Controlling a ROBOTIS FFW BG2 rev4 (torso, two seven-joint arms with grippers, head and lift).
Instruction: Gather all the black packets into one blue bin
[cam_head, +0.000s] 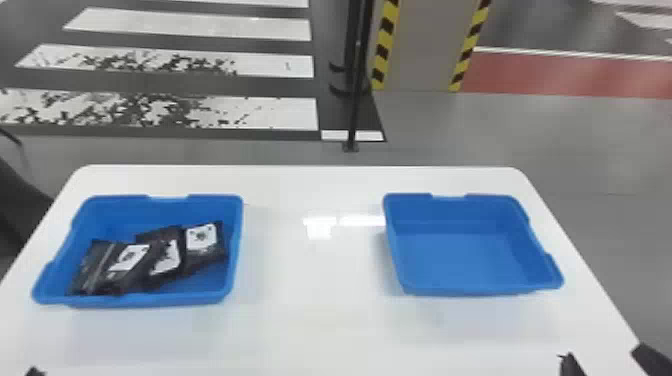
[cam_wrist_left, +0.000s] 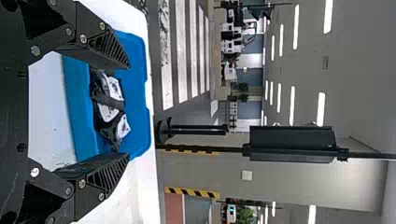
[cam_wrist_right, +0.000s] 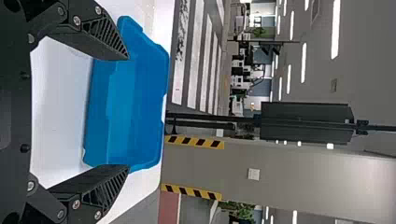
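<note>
White tabletop (cam_head: 320, 280): left blue plastic bin (cam_head: 150, 301), holding flat black white-labelled packets (cam_head: 200, 250); right blue plastic bin (cam_head: 465, 260). My left tool (cam_head: 35, 371), right tool (cam_head: 603, 356): fingers apart.

Glossy white table (cam_head: 320, 275).

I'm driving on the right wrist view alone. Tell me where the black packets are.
Observer: They're in the left blue bin; the head view shows those packets overlapping one another.
Operator: Describe how they're marked, so I'll know them.
Observer: In the head view, white labels show on their upward faces.
Operator: Report on the left gripper.
Observer: Its jaws stand apart in the left wrist view, with nothing clamped between them.
</note>
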